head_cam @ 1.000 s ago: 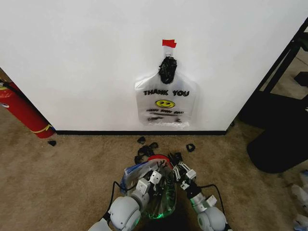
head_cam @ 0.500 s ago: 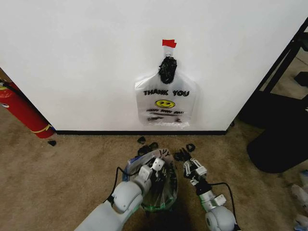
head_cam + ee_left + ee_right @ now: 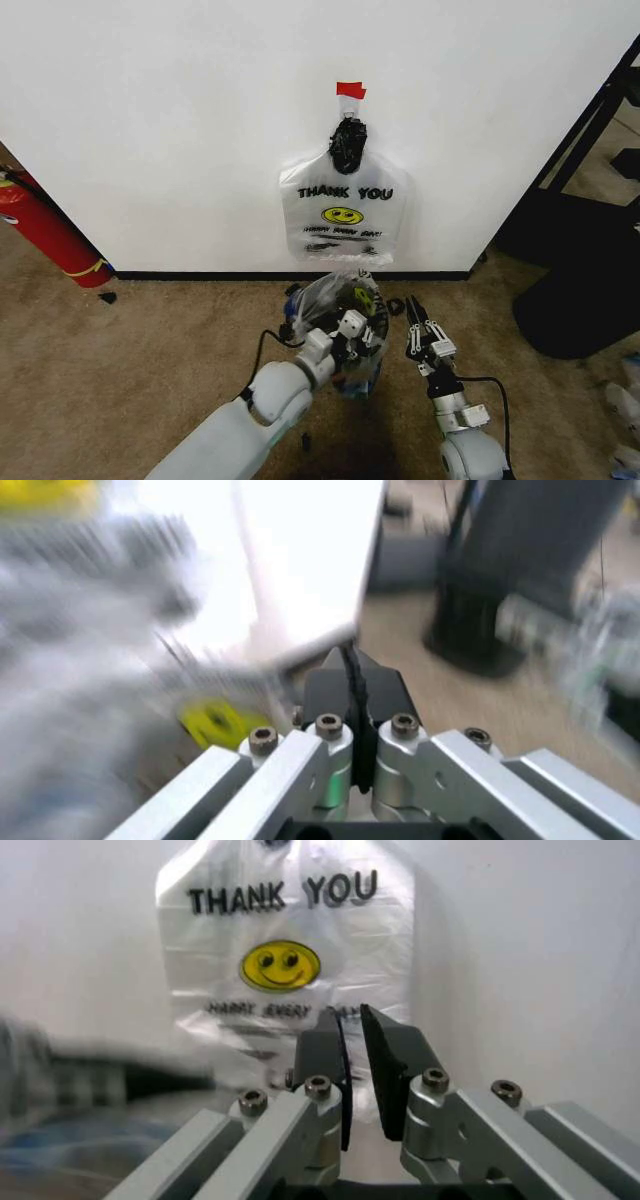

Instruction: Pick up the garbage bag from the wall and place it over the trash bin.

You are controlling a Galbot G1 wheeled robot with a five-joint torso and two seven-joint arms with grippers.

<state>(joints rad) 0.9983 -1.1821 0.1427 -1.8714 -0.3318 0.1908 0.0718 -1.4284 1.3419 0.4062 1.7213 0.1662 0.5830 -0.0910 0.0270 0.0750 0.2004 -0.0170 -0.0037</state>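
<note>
Low on the plain white wall point(image 3: 180, 120), under a small piece of red tape point(image 3: 351, 90), hangs a thin see-through plastic garbage bag point(image 3: 343, 215) printed with black "THANK YOU" and a yellow smiley, its black-knotted top at the tape. Down on the tan carpet point(image 3: 130, 350), the left gripper point(image 3: 352, 333) is at a second crumpled clear bag point(image 3: 340, 300) with a yellow spot, bunched just in front of the black baseboard point(image 3: 200, 274); its jaws are pressed together, with plastic pinched between them. The right gripper point(image 3: 421, 332) hangs just beside it, jaws a narrow gap apart and empty, pointing at the hanging bag. A red fire extinguisher point(image 3: 45, 232) leans far left.
</note>
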